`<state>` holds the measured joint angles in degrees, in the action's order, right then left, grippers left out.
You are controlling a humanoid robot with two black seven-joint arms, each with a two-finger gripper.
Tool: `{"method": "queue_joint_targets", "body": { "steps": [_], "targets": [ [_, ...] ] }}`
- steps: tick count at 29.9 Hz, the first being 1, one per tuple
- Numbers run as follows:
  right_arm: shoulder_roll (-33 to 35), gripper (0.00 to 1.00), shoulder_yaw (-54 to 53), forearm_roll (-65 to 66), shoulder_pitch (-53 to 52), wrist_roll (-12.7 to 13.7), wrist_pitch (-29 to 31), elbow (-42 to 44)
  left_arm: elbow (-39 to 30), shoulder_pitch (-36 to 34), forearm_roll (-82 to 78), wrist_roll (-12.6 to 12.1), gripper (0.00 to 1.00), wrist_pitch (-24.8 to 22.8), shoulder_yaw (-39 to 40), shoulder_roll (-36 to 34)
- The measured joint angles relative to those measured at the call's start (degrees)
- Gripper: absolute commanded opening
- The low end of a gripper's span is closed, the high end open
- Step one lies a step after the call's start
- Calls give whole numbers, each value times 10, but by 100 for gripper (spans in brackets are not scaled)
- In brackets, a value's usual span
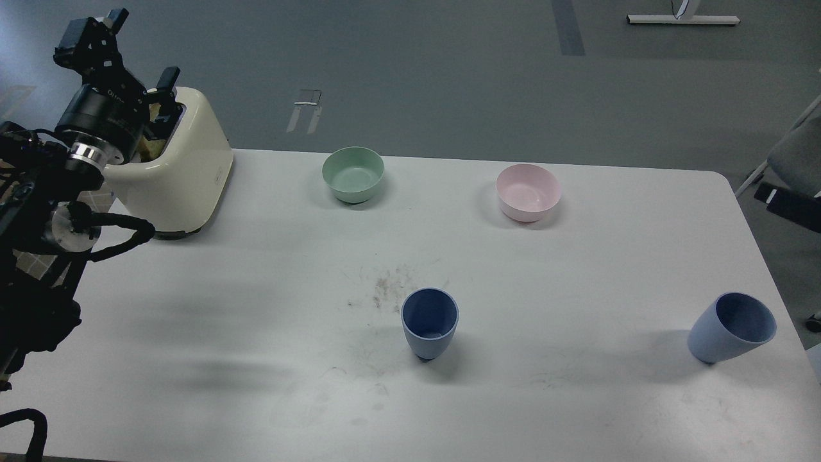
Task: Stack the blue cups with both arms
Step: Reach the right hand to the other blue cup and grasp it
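Two blue cups stand apart on the white table (pixel 256 308). The darker blue cup (pixel 430 324) is upright near the middle front. The paler blue cup (pixel 731 327) stands at the far right front and is upright too. My left gripper (pixel 131 56) is raised at the far left, over the toaster, with its fingers spread and nothing in it, far from both cups. A black part of my right arm (pixel 789 200) shows at the right edge, above the paler cup; its fingers cannot be told apart.
A cream toaster (pixel 186 167) with bread stands at the back left under my left gripper. A pale green bowl (pixel 353 172) and a pink bowl (pixel 528 191) sit at the back. A grey chair (pixel 798 154) is beyond the table's right edge.
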<state>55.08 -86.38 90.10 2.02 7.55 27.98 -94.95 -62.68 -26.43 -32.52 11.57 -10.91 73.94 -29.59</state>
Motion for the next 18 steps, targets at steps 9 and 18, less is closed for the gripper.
{"method": "queue_joint_targets", "body": {
  "steps": [9,18],
  "targets": [
    [-66,94,1,89,44,1,0,1,-4,0,-4,0,97,-1,-4,5],
    [-70,87,-2,95,96,0,0,-4,-4,1,-6,-1,97,-1,-6,5]
  ]
}}
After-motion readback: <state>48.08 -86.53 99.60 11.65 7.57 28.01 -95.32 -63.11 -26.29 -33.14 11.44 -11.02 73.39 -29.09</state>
